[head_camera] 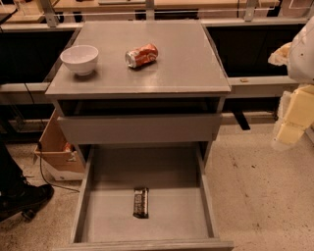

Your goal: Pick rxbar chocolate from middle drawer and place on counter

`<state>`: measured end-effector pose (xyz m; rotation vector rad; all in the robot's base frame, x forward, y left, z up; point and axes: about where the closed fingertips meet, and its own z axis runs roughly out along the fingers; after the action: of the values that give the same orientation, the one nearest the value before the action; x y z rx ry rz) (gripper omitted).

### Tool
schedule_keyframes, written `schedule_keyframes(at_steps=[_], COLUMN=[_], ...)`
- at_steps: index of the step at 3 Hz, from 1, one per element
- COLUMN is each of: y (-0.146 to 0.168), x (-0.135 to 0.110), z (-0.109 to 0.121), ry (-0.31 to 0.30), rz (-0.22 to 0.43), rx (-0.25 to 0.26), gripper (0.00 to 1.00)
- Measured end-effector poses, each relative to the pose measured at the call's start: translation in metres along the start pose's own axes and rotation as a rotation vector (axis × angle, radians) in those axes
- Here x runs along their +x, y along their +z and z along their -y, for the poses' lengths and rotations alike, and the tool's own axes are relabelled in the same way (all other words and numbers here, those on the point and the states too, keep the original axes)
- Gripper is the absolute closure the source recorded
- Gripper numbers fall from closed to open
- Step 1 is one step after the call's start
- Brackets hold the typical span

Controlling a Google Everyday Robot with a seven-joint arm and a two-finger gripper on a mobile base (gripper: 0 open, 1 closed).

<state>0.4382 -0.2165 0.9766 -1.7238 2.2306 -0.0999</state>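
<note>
Barely started, judging by this. Gripper way out at the right edge of the view, hanging over the speckled floor, carrying nothing as far as visible. Open or closed? Fully open.

Rxbar chocolate well off to the left of the gripper and lower down. Lying flat on the bare bottom of the middle drawer, roughly centred, touching neither side wall, long side running front to back. Drawer already pulled wide open, so nothing left to do there. Left to do, at a guess: swing over and down to the bar, grab it, lift clear of the front lip, set it on the counter.

Counter up and to the left of the gripper, flat matte grey metal. On it a white bowl at the far side from the gripper and a crushed orange soda can tipped over nearer the middle, well apart from each other. Plenty of bare metal on the gripper's side for the drop. Plain grey drawer front just under the top.

Rest of the room: cardboard box on the floor beyond the cabinet, pale wooden bench along the back, dark shoe at the far left edge.
</note>
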Motion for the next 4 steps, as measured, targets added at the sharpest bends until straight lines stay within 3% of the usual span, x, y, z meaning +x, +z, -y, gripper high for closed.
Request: schedule_keyframes(at_steps=[1, 2, 4], y=[0.000, 0.020, 0.135], x=[0.000, 0.003, 0.018], z=[0.000, -0.012, -0.073], ry=[0.000, 0.010, 0.016], rz=[0.000, -0.002, -0.008], rx=[0.000, -0.005, -0.058], gripper=[0.00, 0.00, 0.00])
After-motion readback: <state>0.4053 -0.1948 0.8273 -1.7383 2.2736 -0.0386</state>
